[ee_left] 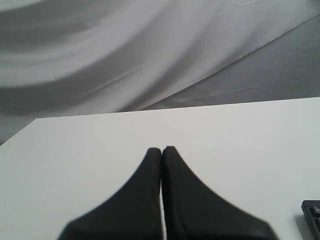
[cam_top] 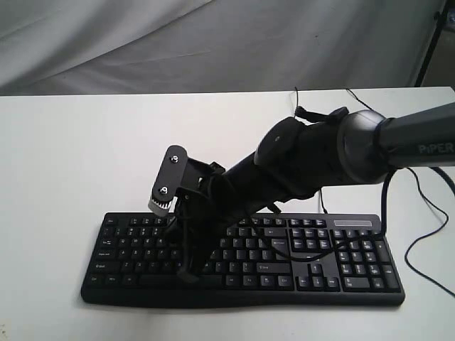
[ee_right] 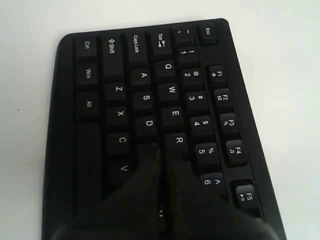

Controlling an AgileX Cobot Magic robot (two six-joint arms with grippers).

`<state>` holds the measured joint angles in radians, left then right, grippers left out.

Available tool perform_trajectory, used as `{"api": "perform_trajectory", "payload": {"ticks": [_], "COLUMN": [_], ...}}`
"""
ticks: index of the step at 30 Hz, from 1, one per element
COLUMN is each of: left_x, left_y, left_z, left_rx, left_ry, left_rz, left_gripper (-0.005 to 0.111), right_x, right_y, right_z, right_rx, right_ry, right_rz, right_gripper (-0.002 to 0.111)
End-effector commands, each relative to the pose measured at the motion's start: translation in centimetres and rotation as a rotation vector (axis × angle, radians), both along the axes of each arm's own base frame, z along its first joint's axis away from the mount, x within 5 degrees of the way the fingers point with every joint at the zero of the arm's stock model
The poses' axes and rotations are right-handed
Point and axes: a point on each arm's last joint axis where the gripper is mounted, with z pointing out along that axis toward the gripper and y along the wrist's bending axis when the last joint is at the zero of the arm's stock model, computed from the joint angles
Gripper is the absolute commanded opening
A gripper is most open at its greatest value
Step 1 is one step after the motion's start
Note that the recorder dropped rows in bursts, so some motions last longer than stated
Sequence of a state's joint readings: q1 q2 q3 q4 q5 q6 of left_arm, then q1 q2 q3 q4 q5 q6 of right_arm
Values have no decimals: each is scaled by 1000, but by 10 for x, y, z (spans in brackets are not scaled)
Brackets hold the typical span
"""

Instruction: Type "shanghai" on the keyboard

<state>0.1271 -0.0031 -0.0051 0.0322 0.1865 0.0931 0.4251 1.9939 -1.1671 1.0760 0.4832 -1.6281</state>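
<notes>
The white tabletop [cam_top: 71,156] fills most of the exterior view, and the keyboard [cam_top: 341,263] lies across the lower middle of the frame. My right arm [cam_top: 398,145] comes in from the right edge and reaches over the keyboard toward its left half. There my right gripper [cam_top: 190,273] points down among the letter keys, jaws pressed together into one blunt tip. I cannot tell whether it is pressing a key.

In the right wrist view the tip sits just beside the D key [ee_right: 148,123] and the R key [ee_right: 178,140] and hides the keys beyond them. My left gripper [ee_left: 161,150], jaws also together, hangs over bare tabletop off the keyboard's corner.

I judge I am pecking out letters, though I cannot say which one. The next move calls for centring the tip on a single cap and pressing straight down without clipping a neighbour. The S key [ee_right: 145,97] and A key [ee_right: 144,75] lie close.
</notes>
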Motion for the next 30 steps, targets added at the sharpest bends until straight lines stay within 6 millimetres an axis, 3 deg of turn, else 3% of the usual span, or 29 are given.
{"api": "perform_trajectory", "payload": {"ticks": [1, 30], "left_x": [0, 0], "left_y": [0, 0], "left_z": [-2, -2], "left_rx": [-4, -4], "left_ry": [5, 5], "left_rz": [-4, -4], "left_gripper": [1, 1], "right_x": [0, 7], "right_y": [-2, 6], "right_z": [3, -8], "right_rx": [0, -34], "right_ry": [-18, 11], "right_rz": [5, 57], "right_gripper": [0, 0]}}
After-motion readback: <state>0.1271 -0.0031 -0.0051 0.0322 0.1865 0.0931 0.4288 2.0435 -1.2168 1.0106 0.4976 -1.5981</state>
